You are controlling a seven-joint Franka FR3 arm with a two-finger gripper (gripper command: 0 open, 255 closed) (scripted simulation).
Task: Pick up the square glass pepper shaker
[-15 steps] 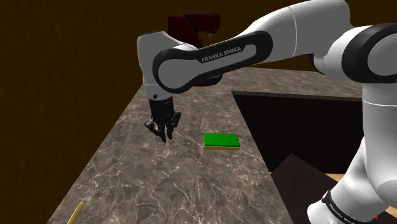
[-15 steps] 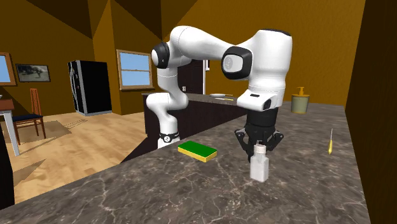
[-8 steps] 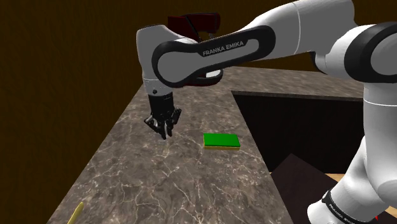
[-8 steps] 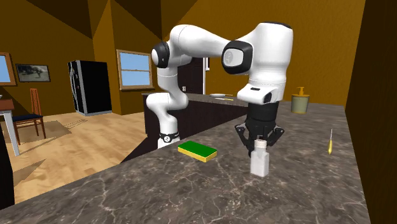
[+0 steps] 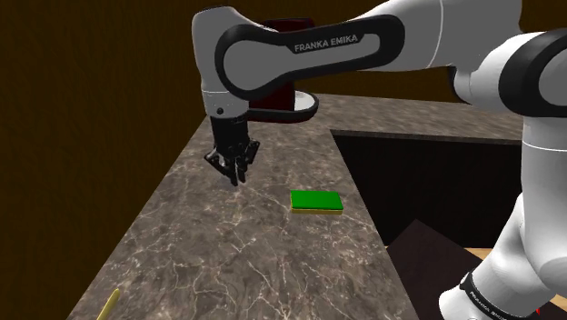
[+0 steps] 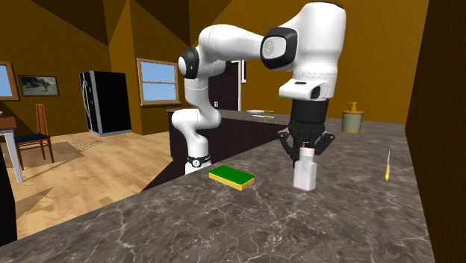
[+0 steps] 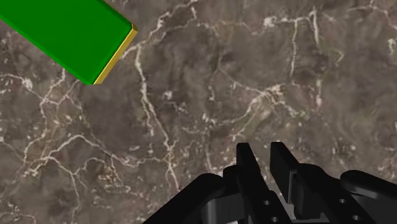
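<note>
"What does the machine itself look like?"

"A glossy white robot arm of rounded shells (image 5: 436, 27) with dark, near-black joints. At twelve o'clock in the shoulder view, one link carries a long black oval panel (image 5: 300, 65) with 'FRANKA EMIKA' in white capitals."

"And the hand?"

"An all-black two-finger gripper (image 5: 234, 173). From the wrist view, its matte black squared fingers (image 7: 249, 167) rise from a rounded black body."

"Any other markings?"

"At five o'clock in the shoulder view, a black ring around the white base (image 5: 480, 298) bears tiny white lettering, possibly a label, but I can't read it."
</note>
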